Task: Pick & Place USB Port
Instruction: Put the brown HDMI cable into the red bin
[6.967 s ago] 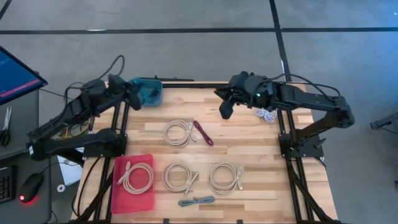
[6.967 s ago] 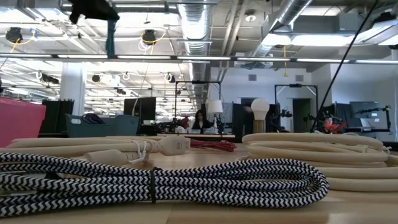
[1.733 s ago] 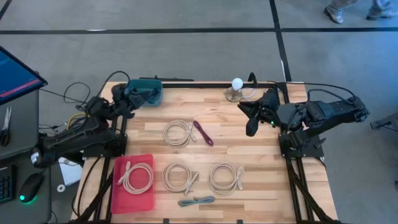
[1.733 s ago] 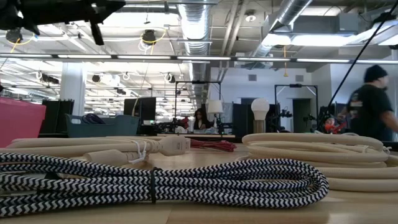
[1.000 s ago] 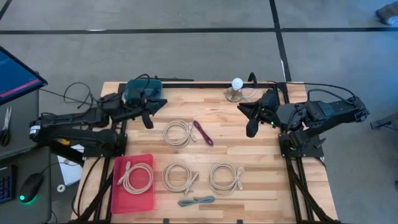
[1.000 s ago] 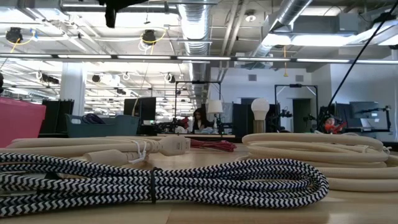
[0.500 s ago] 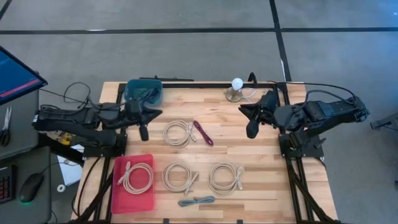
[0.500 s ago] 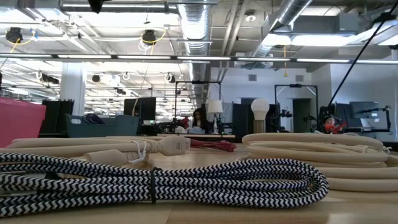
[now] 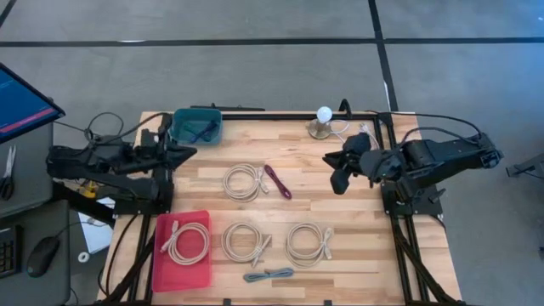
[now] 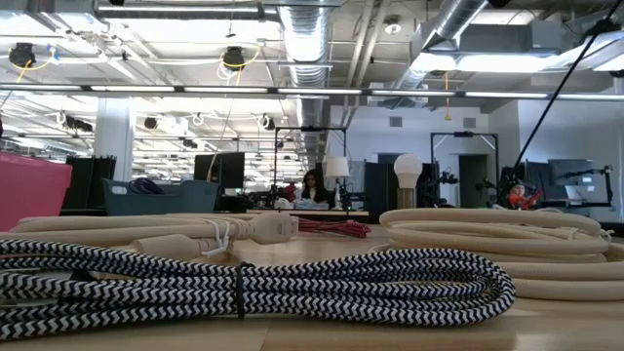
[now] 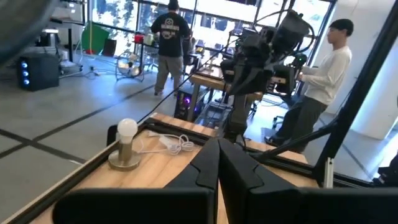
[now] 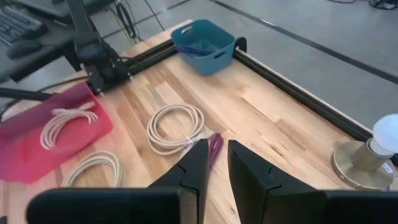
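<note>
Left tool (image 9: pixel 184 151) hanging at the left edge of the tabletop (image 9: pixel 340 221), just in front of the teal bin (image 9: pixel 196 127), fingers (image 11: pixel 217 163) pressed together and holding nothing. Pointing across the tabletop toward the lamp (image 11: pixel 126 145) and the white cable (image 11: pixel 169 142) beside it.

Right tool (image 9: pixel 338 177) hovering over the right part of the tabletop, in front of the lamp (image 9: pixel 322 123), fingers (image 12: pixel 196 163) standing a little apart with only a narrow gap, nothing between them. Looking down toward the purple cable (image 12: pixel 214 147) and the beige coil (image 12: pixel 176 128) next to it.

Lying near the middle of the tabletop: beige coil (image 9: pixel 244 181) with purple cable (image 9: pixel 277 181) just beside it on the right. Nearer the front: two more beige coils (image 9: pixel 245 241) (image 9: pixel 308 244), well apart from both tools. Striped cable (image 9: pixel 268 274) lying at the front edge, filling the foreground in the low view (image 10: pixel 253 278). Red tray (image 9: pixel 181 265) sitting at the front left corner, holding one beige coil (image 9: pixel 184 241).

Standing in the room beyond the tabletop, in the left wrist view: two people, one in a dark top (image 11: pixel 168 38), one in a white top (image 11: pixel 321 81).
</note>
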You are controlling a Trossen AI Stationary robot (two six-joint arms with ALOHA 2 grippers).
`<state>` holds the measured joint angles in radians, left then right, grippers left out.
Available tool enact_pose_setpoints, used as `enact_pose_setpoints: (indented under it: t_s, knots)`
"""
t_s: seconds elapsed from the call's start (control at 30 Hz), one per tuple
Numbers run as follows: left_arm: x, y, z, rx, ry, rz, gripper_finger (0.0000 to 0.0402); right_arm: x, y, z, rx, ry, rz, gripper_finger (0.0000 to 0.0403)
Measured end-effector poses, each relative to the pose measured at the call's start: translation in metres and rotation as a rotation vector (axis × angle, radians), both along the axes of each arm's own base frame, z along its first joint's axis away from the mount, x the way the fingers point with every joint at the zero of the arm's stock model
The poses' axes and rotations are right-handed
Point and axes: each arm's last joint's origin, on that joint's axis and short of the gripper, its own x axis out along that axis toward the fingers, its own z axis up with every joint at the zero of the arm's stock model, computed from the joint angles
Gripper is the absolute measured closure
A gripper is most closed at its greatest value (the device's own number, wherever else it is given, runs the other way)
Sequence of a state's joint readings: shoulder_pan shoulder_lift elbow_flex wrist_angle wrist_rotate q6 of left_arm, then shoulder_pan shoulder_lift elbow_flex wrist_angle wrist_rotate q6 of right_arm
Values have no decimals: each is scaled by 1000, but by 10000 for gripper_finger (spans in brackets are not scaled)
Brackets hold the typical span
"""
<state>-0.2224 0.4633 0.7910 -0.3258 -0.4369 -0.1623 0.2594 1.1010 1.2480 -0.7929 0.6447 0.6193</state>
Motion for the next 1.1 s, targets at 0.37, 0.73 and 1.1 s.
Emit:
enact_pose_setpoints:
  t_s: [0.37,0.73,1.1]
  knots:
    - [37,-12,-27,-81,253,-26,391,5,2,-2,20,7,25,349]
    - [92,-28,-65,-55,529,-98,298,5,3,-2,20,5,26,349]
    - [119,-35,-96,-25,702,-87,191,6,3,-2,26,7,35,349]
